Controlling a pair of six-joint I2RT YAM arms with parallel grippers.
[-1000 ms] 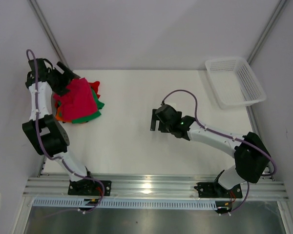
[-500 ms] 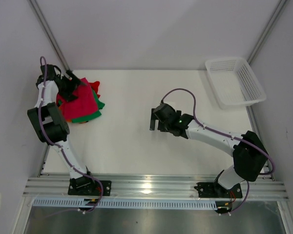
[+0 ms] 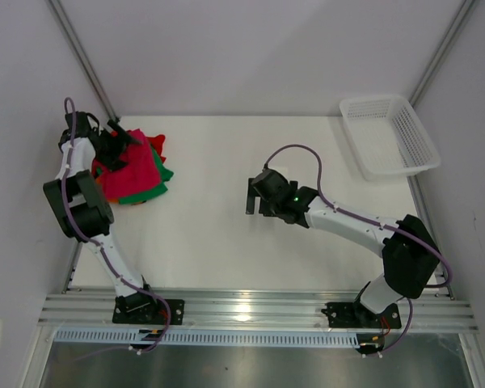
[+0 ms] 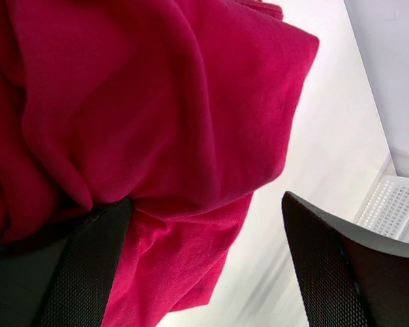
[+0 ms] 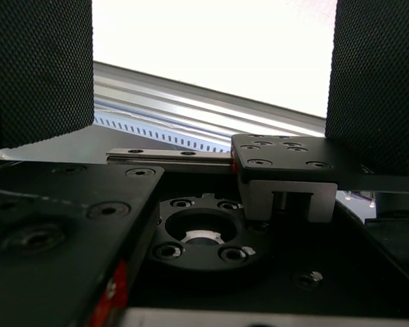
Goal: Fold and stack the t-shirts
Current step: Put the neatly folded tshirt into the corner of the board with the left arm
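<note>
The work surface is a flat white table (image 3: 226,145), matte and unmarked, enclosed by pale grey walls with slanted metal corner posts (image 3: 81,56) behind it. An aluminium mounting rail (image 3: 250,311) runs along the near edge and carries both arm bases.

A white plastic mesh basket (image 3: 354,137) sits at the far right corner of the table, tilted slightly off square.

The soft cloth t-shirts (image 3: 133,166) lie in one loose pile well apart from the basket, across the table at the far left. A crimson shirt lies on top, with green cloth (image 3: 163,171) and a strip of orange cloth (image 3: 99,194) showing at the edges.

The left gripper (image 3: 123,137) is over the pile. Its jaws stand wide apart. In the wrist view, crimson folds rest against one finger (image 4: 82,272) and nothing is clamped.

The right gripper (image 3: 250,198) hangs over bare table between the basket and the pile, nearer the rail. Its jaws are spread wide and hold nothing.
</note>
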